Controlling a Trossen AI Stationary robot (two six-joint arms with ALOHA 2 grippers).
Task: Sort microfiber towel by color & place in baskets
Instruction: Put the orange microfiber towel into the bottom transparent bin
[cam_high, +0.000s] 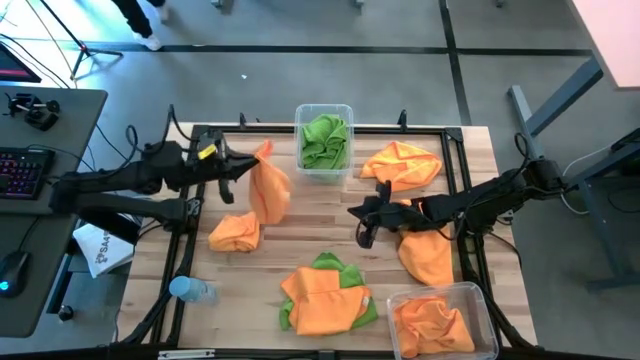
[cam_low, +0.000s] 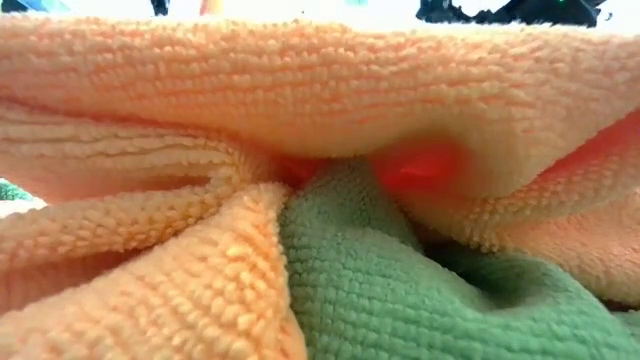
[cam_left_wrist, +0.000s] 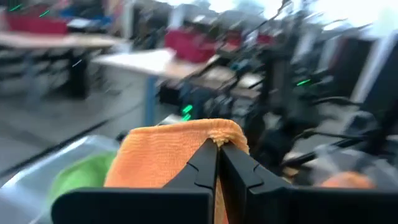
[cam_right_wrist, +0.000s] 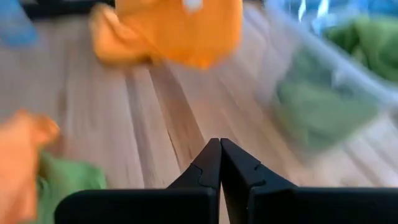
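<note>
An orange microfiber towel (cam_high: 270, 188) hangs at the table's far left with my left gripper (cam_high: 252, 162) shut on it; in the left wrist view the towel (cam_left_wrist: 161, 155) drapes past the shut fingers. My right gripper (cam_high: 352, 210) is shut on nothing above the bare wood at the table's middle (cam_right_wrist: 219, 142). A clear basket (cam_high: 299, 125) at the far edge holds green towels. Another basket (cam_high: 484, 300) at the near right corner holds orange ones. Loose orange towels (cam_high: 235, 232) (cam_high: 400, 165) (cam_high: 425, 255) lie on the wood. An orange towel lies over a green one (cam_high: 325, 295) near the front. My left gripper pinches the orange towel's bunched top edge (cam_left_wrist: 219, 137) between its two fingers. The fingers come nearly level from the table's left. The towel hangs slack below them, and its lower end (cam_high: 270, 212) shows by the wood; whether it touches the table I cannot tell.
A blue-capped bottle (cam_high: 190, 290) lies at the near left. A white paper bag (cam_high: 100, 250) sits off the table's left edge. A black frame (cam_high: 455, 190) runs round the tabletop. Orange and green towels (cam_low: 320, 200) right in front of the low view fill nearly all of it.
</note>
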